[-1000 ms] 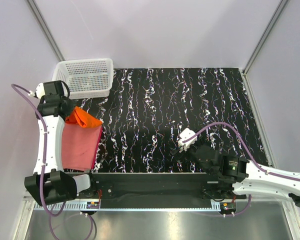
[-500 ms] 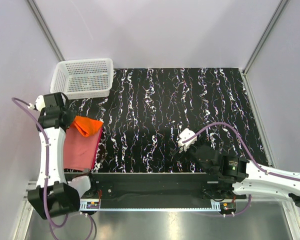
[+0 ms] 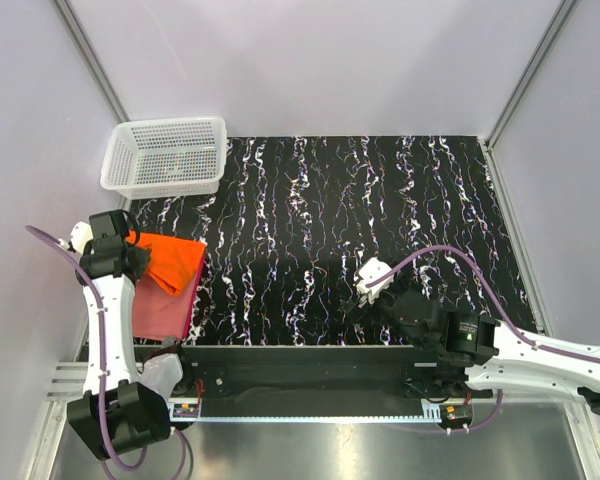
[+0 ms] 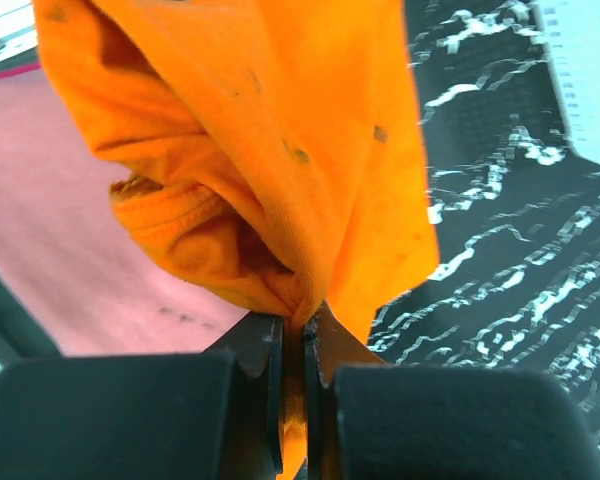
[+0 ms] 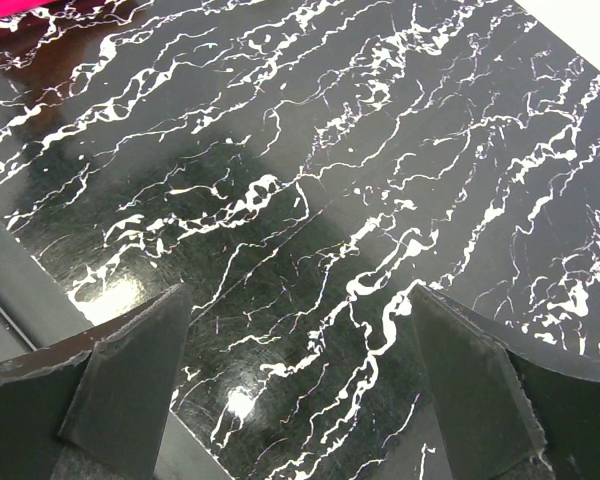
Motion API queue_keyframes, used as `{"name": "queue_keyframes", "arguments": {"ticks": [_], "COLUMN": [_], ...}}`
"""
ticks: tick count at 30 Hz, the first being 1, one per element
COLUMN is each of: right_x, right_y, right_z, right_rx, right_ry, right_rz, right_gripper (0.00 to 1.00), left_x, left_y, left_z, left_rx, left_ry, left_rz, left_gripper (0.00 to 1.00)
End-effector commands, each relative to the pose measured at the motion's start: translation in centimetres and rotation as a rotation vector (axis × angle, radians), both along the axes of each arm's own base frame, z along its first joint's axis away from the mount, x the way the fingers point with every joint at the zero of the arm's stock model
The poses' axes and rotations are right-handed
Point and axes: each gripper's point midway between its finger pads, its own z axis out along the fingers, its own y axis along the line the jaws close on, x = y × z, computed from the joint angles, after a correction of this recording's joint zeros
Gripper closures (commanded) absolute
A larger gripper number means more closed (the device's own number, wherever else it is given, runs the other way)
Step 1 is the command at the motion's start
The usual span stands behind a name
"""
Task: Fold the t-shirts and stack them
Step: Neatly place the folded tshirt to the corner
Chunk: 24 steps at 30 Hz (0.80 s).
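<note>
Left gripper point(image 4: 292, 335): jaws pinched together on a bunched fold of the orange t-shirt point(image 4: 260, 150), at the table's left edge.
Orange t-shirt point(image 3: 175, 260): partly spread and creased, hanging from the pinch; its lower part lies over the far end of the pink-red t-shirt point(image 3: 160, 305).
Pink-red t-shirt point(image 4: 70, 250): flat and smooth, in the near-left corner.
Basket point(image 3: 165, 155): far-left corner, apart from both shirts.
Open room: bare black marbled table point(image 3: 380, 200) runs from the shirts' right edges to the right wall.
Right gripper point(image 5: 300, 370): fingers wide apart, well above the near-centre table, holding nothing.
</note>
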Motion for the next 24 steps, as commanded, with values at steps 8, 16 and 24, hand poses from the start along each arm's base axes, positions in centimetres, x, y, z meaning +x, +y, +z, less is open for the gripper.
{"name": "queue_keyframes", "arguments": {"ticks": [8, 16, 24], "right_x": [-0.3, -0.3, -0.4], "right_y": [0.4, 0.4, 0.4], "right_z": [0.7, 0.6, 0.6], "right_rx": [0.027, 0.026, 0.026], "right_ry": [0.001, 0.003, 0.000], "right_rz": [0.025, 0.026, 0.028], "right_gripper": [0.02, 0.01, 0.00], "left_x": [-3.1, -4.9, -6.7], "left_y": [1.4, 1.7, 1.2], "left_z": [-2.2, -2.5, -3.5], "left_rx": [0.016, 0.040, 0.025], "left_ry": [0.091, 0.100, 0.118], "left_rz": [0.099, 0.131, 0.174], "left_gripper": [1.00, 1.00, 0.96]}}
